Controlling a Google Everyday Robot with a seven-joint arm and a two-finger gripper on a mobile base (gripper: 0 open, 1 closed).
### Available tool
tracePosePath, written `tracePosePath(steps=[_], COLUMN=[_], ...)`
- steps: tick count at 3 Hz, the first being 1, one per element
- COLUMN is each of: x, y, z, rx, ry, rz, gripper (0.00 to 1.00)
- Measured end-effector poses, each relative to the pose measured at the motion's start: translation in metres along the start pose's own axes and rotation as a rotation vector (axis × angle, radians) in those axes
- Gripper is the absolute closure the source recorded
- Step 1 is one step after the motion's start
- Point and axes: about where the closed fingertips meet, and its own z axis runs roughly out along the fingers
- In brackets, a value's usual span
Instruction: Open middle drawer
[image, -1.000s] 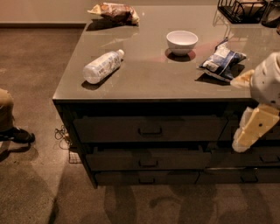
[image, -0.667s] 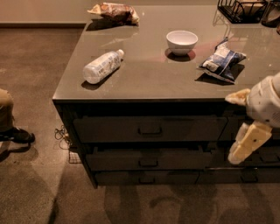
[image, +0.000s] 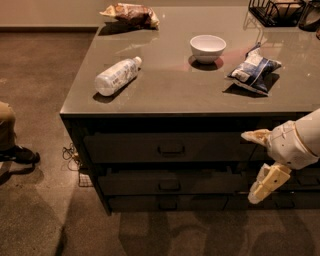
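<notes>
Gripper (image: 256, 161) at right edge, in front of the drawer stack, right of and well apart from the handles; fingers (image: 254, 135) spread wide, holding nothing, upper one pointing left at top-drawer height, lower one angled down past middle drawer (image: 150, 183) level. Middle drawer sits between taller top drawer (image: 130, 148) and thin bottom drawer (image: 140, 204), looks shut, small bar handle (image: 169, 185) at centre, not touched. On counter (image: 175, 92): plastic bottle (image: 116, 76) lying on its side at left, white bowl (image: 207, 47) upright, blue snack bag (image: 253, 69) right of bowl, brown bag (image: 131, 14) at far edge, wire basket (image: 272, 10) far right corner. Person's leg and shoe (image: 11, 145) on floor at left.
</notes>
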Motion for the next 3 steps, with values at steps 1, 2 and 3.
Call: tracePosePath(steps=[1, 2, 3], x=[0.000, 0.009, 0.033], y=[0.000, -0.003, -0.011], z=[0.000, 0.011, 0.045], rx=[0.000, -0.013, -0.041], ry=[0.000, -0.021, -0.052], rz=[0.000, 0.004, -0.045], gripper=[0.00, 0.00, 0.00])
